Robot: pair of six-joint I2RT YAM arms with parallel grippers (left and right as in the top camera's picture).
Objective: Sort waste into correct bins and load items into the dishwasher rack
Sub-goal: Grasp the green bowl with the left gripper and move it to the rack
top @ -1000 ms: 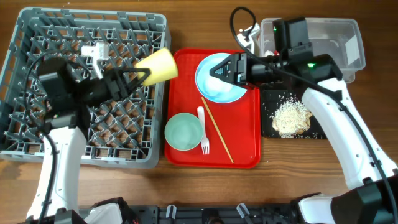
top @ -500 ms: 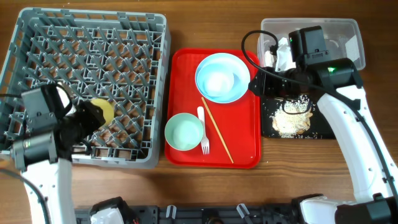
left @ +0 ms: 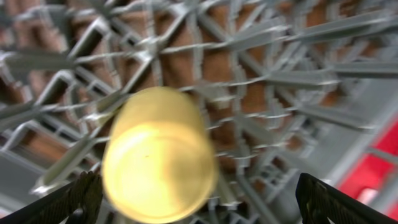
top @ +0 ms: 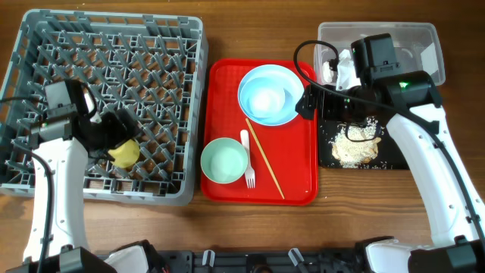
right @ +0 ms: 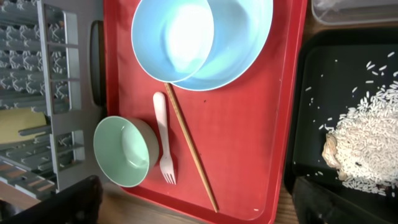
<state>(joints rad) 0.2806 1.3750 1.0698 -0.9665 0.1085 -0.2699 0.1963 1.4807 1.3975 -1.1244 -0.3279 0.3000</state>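
DESK: Where is the yellow cup (top: 124, 152)?

PHOTO: In the grey rack (top: 106, 191), near its front wall. It lies between the fingers of the left gripper (left: 196, 190), which are spread wide and grip nothing. The wrist view is blurred, so I cannot tell whether the cup sits on the pegs or only leans against them.

DESK: The risk?

PHOTO: A finger brushing the cup on the way out could tip it or roll it off its spot.

DESK: And the right gripper (top: 307, 98)?

PHOTO: Fingers wide apart too, empty, above the red tray (right: 249, 143). Ahead of them the blue bowl (right: 171, 37) sits inside the plate (right: 245, 37), so a pinch on one rim may drag both. The chopstick (right: 190, 147) lies just beside the fork (right: 161, 134), and a loose grab could catch the pair.
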